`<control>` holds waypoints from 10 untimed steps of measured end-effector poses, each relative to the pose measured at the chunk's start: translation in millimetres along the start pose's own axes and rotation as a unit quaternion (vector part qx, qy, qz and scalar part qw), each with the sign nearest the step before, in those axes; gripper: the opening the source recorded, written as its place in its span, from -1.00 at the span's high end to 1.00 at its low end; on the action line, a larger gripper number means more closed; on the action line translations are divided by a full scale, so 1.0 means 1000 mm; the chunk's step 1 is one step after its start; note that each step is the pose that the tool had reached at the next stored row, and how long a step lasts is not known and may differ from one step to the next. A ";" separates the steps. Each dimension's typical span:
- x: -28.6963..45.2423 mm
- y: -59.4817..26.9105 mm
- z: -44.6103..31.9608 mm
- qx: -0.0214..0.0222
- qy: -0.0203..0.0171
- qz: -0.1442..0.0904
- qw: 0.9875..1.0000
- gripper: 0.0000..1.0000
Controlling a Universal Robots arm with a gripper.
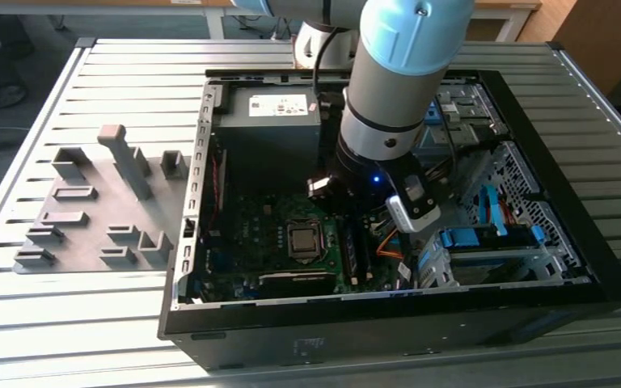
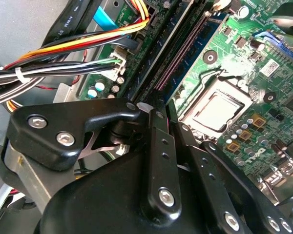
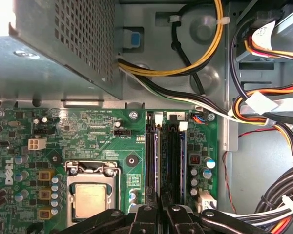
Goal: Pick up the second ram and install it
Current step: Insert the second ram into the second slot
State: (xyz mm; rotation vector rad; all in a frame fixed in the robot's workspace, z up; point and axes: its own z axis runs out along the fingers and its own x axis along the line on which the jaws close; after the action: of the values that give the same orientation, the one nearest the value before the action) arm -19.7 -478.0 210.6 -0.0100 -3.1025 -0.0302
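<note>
Gripper [image 3: 156, 214] fingertips in view

Grey arm [image 1: 397, 81], pale-blue joint cap; black jaws linkages, silver screws.

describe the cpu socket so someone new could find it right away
Look into the open black case on the slatted table; a green motherboard lies inside. Near the board's middle, beside the long black ram slots, sits the cpu socket: the one square, shiny metal plate in a silver frame, larger than the chips around it.
</note>
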 end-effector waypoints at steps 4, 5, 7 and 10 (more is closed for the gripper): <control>0.0000 -0.0001 0.0014 0.000 0.000 0.000 1.000 0.72; -0.0001 0.0000 0.0014 0.000 0.000 0.000 1.000 0.72; -0.0001 0.0000 0.0016 0.000 0.000 0.000 1.000 0.72; -0.0001 0.0000 0.0016 0.000 0.000 0.000 1.000 0.72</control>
State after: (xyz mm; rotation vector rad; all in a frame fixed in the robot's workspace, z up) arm -19.7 -478.0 209.1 -0.0100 -3.1022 -0.0302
